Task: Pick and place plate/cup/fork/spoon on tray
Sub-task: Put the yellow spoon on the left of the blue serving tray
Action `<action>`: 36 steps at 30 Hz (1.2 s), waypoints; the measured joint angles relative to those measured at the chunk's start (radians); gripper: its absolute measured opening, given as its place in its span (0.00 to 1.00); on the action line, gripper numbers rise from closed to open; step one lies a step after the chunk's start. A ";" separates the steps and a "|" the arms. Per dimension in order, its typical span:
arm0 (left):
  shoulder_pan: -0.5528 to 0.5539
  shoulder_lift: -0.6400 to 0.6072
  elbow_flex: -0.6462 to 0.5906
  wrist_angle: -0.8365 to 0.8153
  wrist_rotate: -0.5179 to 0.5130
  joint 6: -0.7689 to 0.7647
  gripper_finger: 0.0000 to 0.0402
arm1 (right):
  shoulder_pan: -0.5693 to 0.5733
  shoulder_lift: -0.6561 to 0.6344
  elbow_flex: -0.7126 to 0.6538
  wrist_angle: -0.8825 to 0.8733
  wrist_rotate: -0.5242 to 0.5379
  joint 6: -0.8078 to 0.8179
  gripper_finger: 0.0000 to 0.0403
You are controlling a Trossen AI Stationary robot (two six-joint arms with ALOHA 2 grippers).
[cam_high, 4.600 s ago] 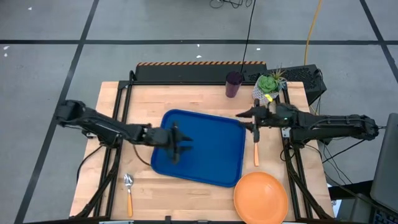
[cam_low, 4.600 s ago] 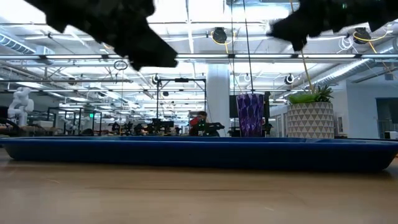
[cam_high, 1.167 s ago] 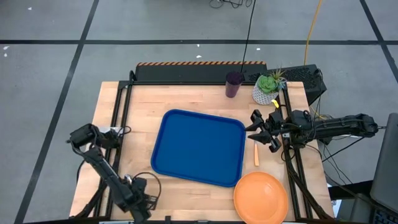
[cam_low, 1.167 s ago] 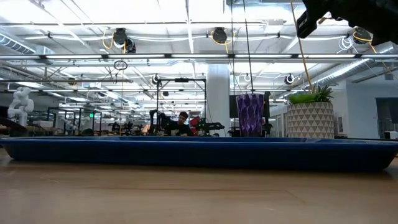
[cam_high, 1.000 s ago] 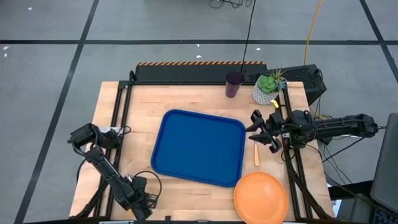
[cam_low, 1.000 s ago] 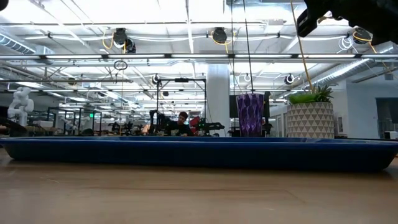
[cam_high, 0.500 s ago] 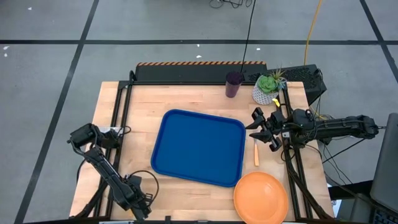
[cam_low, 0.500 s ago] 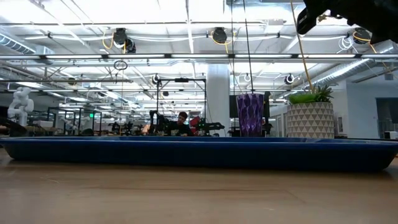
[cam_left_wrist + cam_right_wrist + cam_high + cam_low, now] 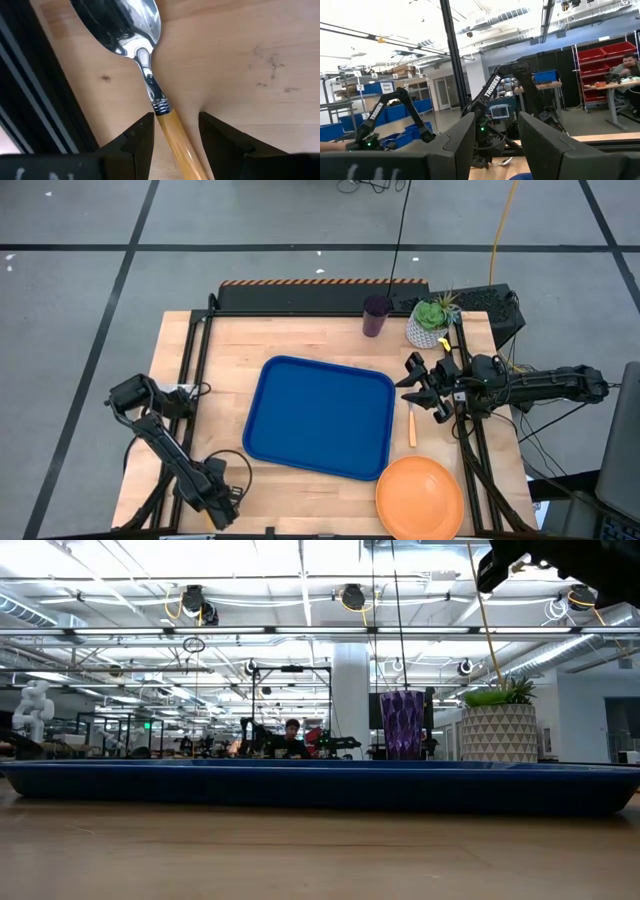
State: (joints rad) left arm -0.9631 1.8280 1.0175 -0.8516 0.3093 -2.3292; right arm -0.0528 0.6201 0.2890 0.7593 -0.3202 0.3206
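Note:
The spoon [image 9: 142, 55] lies flat on the wood near the table's front left corner, silver bowl and orange handle [image 9: 175, 135]. My left gripper [image 9: 214, 498] points down over it and is open. One finger [image 9: 140, 137] stands on each side of the handle, just behind the neck, without touching it. My right gripper [image 9: 420, 385] is open and held high at the table's right side, above the fork [image 9: 411, 426]. The blue tray [image 9: 320, 417] lies mid-table. The orange plate [image 9: 420, 498] is at the front right and the purple cup [image 9: 376, 315] at the far edge.
A white pot with a green plant [image 9: 430, 323] stands to the right of the cup. A dark frame rail [image 9: 45, 115] runs close beside the spoon. Bare wood lies between the tray and the table's front edge.
My left gripper has sunk toward the spoon, shifted far toward the table's front left corner and tipped to point down. Its fingers have kept the same gap. The spoon has not moved.

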 joint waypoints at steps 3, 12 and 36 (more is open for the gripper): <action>0.000 -0.005 -0.029 0.066 -0.026 0.016 0.39 | 0.000 0.000 0.000 0.000 0.000 0.005 0.36; 0.003 -0.006 -0.036 0.093 -0.050 0.044 0.11 | 0.000 0.000 0.000 0.000 0.000 0.003 0.36; 0.062 -0.146 -0.039 -0.043 -0.201 0.104 0.10 | 0.000 0.000 0.000 0.068 0.006 -0.034 0.36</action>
State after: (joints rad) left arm -0.9015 1.6825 0.9781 -0.8945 0.1079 -2.2249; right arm -0.0532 0.6200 0.2886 0.8268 -0.3145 0.2863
